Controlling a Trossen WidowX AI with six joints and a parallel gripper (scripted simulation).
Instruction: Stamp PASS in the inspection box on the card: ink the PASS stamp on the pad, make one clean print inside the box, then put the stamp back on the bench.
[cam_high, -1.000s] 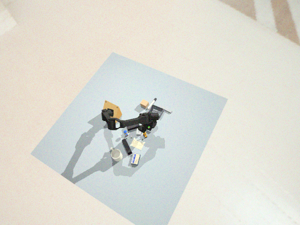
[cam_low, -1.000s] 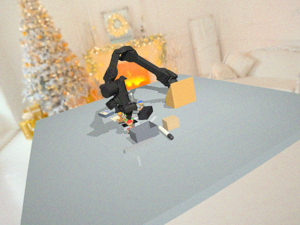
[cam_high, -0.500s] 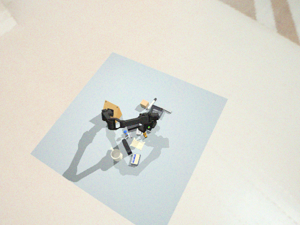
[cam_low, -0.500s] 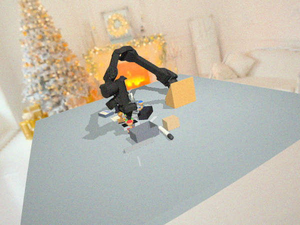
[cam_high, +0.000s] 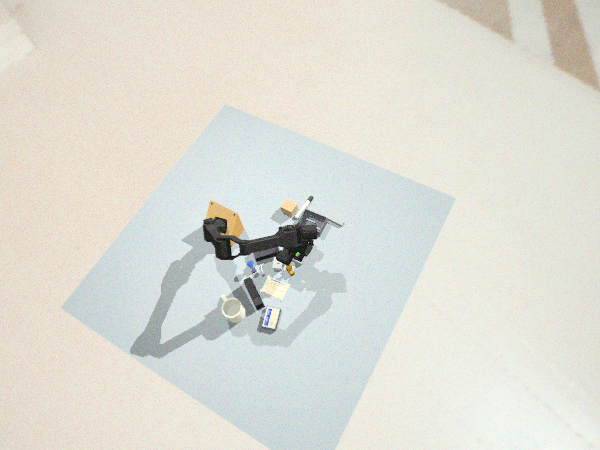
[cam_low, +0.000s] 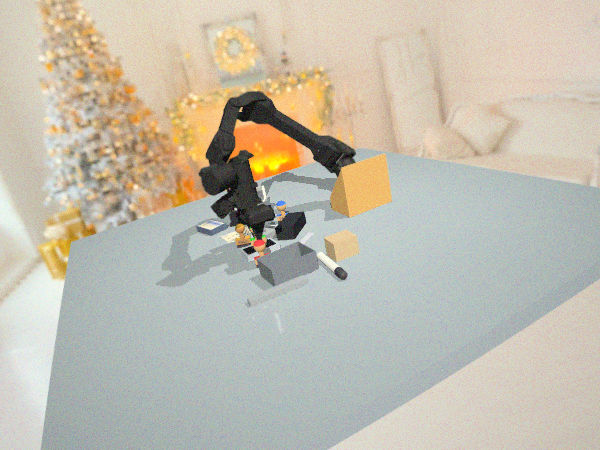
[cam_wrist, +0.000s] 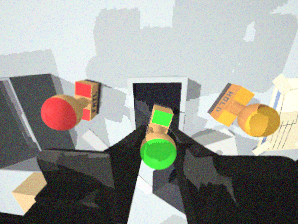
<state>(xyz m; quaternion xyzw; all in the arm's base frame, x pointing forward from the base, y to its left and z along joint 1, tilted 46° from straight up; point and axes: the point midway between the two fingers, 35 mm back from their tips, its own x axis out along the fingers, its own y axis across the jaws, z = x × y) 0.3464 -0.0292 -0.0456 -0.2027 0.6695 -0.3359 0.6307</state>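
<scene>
From where I stand, the inking looks to be in hand: the black parallel-jaw gripper is closed partway on the wooden stamp with the bright green knob, gripped and held over the black ink pad in its pale frame. I take it for the PASS stamp, though its lettering is too small to read, and I can't fairly tell whether its face meets the ink. Next, I'd say, it wants a straight press, a lift, then a careful carry to the cream printed card, past the wooden stamp with the orange knob. All this sits on a pale blue-grey tabletop, with a lit fireplace and a glittering Christmas tree behind.
</scene>
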